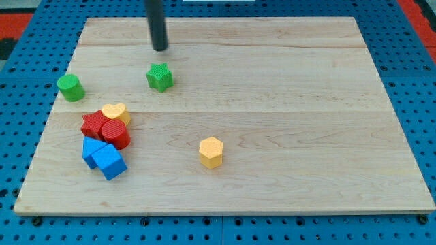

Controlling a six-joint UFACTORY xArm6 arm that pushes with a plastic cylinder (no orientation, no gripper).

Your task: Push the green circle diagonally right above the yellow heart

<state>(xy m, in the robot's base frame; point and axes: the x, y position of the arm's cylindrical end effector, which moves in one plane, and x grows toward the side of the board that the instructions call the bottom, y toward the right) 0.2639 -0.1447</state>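
The green circle [70, 88] stands near the board's left edge. The yellow heart [115, 112] lies to its lower right, touching a cluster of red blocks. My tip [159, 48] is near the view's top, well right of and above the green circle, just above the green star [159, 77]. The tip touches no block.
A red star-like block [92, 125] and a red cylinder [115, 134] sit below the heart. Two blue blocks [104, 157] lie under them. A yellow hexagon [211, 152] stands alone near the middle. The wooden board [286, 102] rests on a blue pegboard.
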